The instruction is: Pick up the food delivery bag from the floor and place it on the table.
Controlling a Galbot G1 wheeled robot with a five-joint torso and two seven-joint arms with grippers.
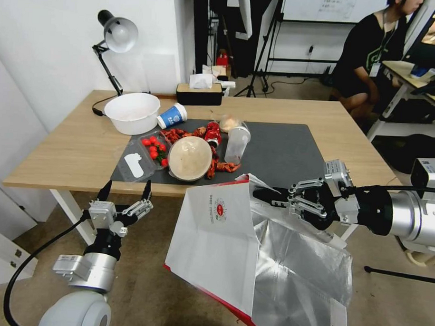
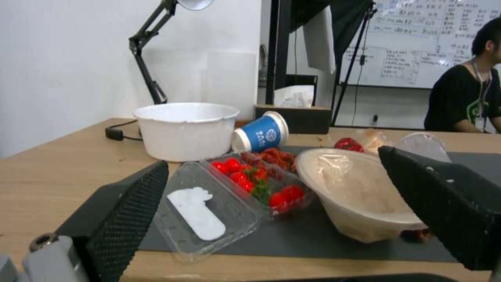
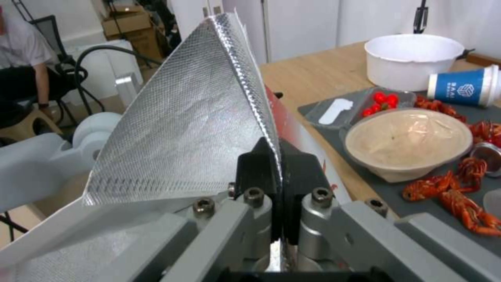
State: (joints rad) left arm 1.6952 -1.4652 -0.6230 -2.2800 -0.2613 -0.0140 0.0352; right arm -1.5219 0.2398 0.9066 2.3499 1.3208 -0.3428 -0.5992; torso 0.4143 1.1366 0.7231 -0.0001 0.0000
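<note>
Right gripper (image 1: 266, 195) jaws pinching foil-lined rim of large white-and-red insulated delivery bag (image 1: 215, 239); bag hangs tilted, off carpet, at near edge of long light-wood bench (image 1: 61, 153), likely pre-placement; left gripper (image 1: 125, 190) jaws spread, idle below bench edge

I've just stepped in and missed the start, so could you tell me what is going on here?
The robot's right tool is shut on the foil-lined rim of the food delivery bag, holding it up, tilted, at the near edge of the table. The left tool hangs open below the table's near edge, holding nothing. The mat holds bowls, cherry tomatoes and crayfish.
</note>
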